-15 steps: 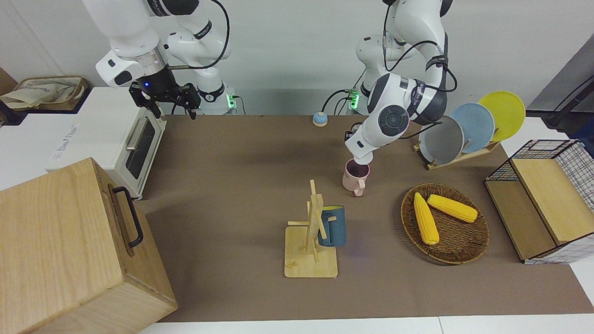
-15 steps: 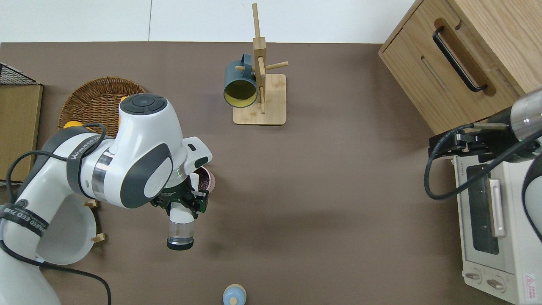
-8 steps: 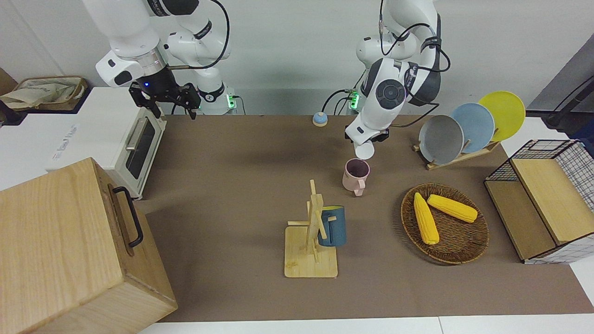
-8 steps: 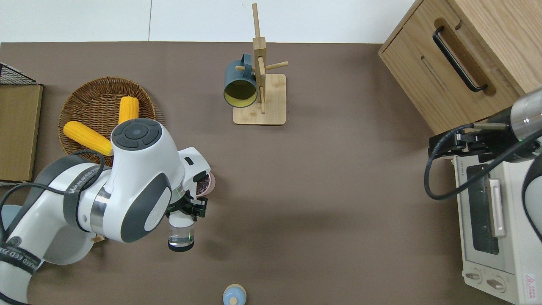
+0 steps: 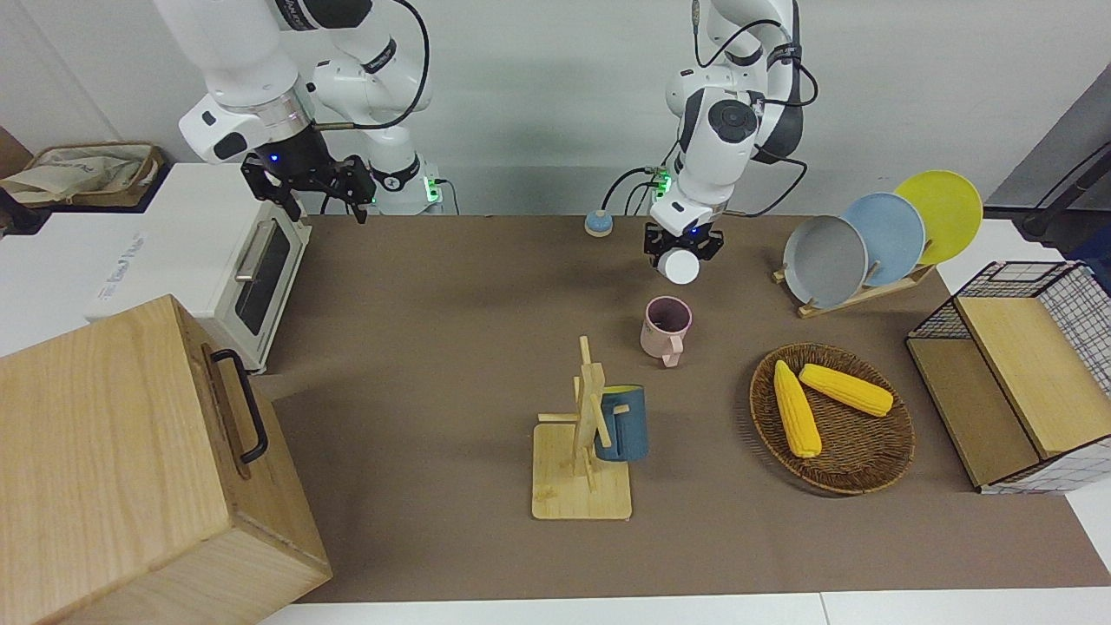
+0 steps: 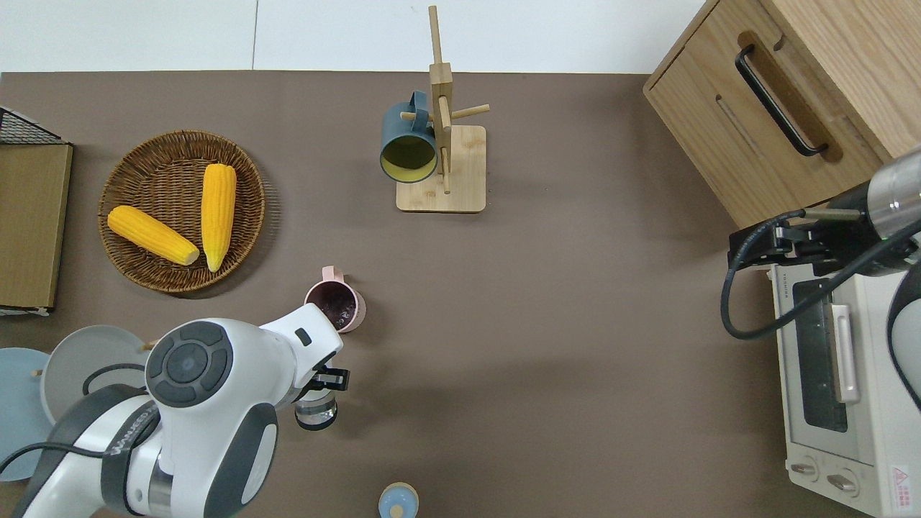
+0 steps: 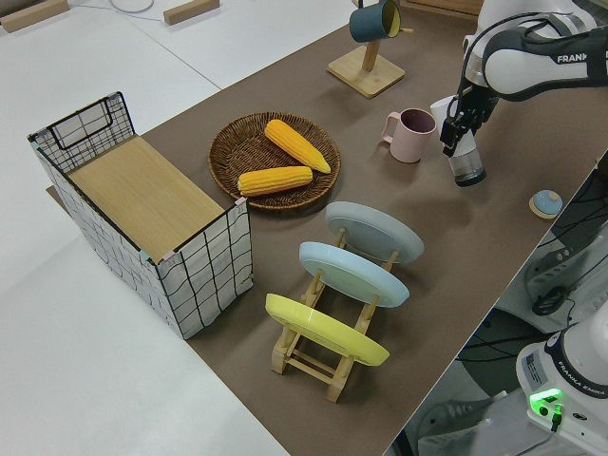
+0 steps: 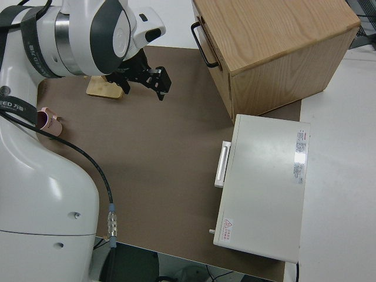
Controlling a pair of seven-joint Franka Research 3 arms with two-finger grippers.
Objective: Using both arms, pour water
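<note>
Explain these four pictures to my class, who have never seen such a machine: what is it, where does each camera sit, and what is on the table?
These are two white robot arms, each ending in a two-finger gripper. One camera faces them across the table, one looks straight down, and one sits at each end.

The left gripper holds a white container with a clear end above the brown table, near a pink mug with dark contents. The right gripper, open and empty, is parked.

Also there: a blue mug hanging on a wooden mug tree, two corn cobs in a wicker basket, three plates in a rack, a toaster oven, a wooden box, a wire basket and a small blue knob.
</note>
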